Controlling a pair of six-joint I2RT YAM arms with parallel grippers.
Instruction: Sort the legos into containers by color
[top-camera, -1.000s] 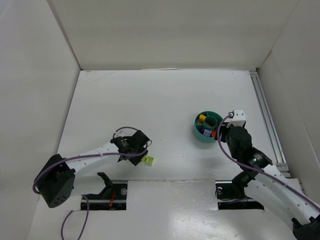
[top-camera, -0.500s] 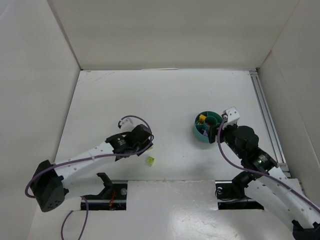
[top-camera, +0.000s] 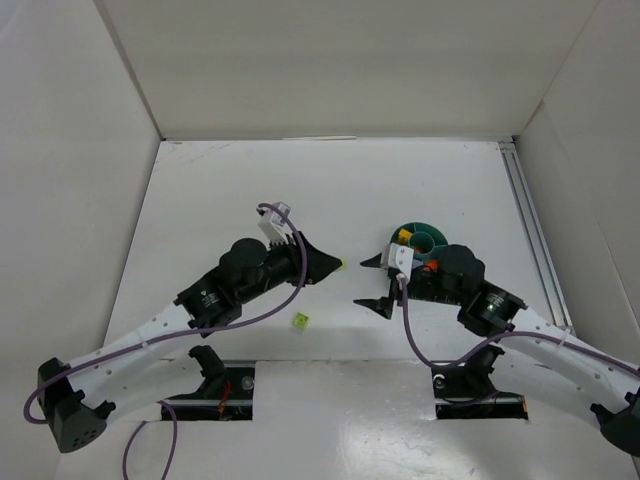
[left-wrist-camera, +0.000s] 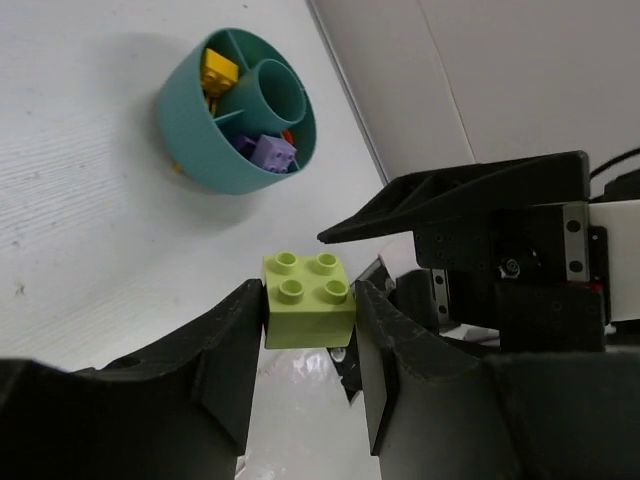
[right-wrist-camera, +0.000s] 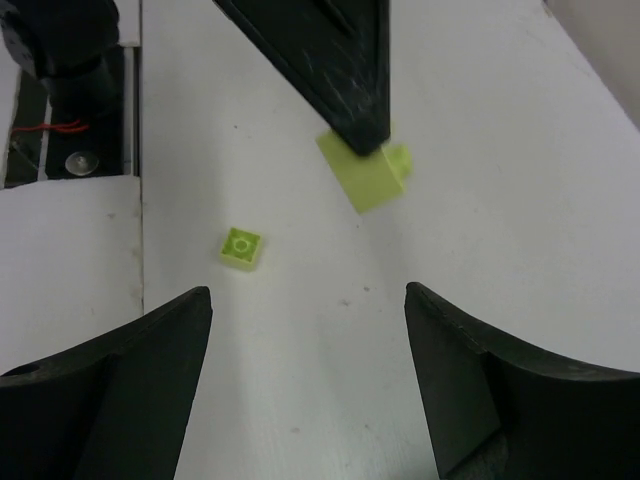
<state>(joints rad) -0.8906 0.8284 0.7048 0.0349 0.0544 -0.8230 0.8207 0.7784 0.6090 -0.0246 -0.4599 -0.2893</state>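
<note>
Gripping a lime green brick (left-wrist-camera: 308, 300) by two opposite sides, the left hand (top-camera: 337, 264) points it toward the right hand (top-camera: 376, 283). That hand faces it from nearby, its fingers spread wide with nothing between them. A smaller lime brick (right-wrist-camera: 241, 246) lies on the surface (top-camera: 230, 190), below the left hand. Just behind the right hand sits the teal bowl (left-wrist-camera: 190, 140), holding a yellow brick (left-wrist-camera: 220, 70) and a purple brick (left-wrist-camera: 268, 152). A reddish-orange speck beside the purple may be another piece.
</note>
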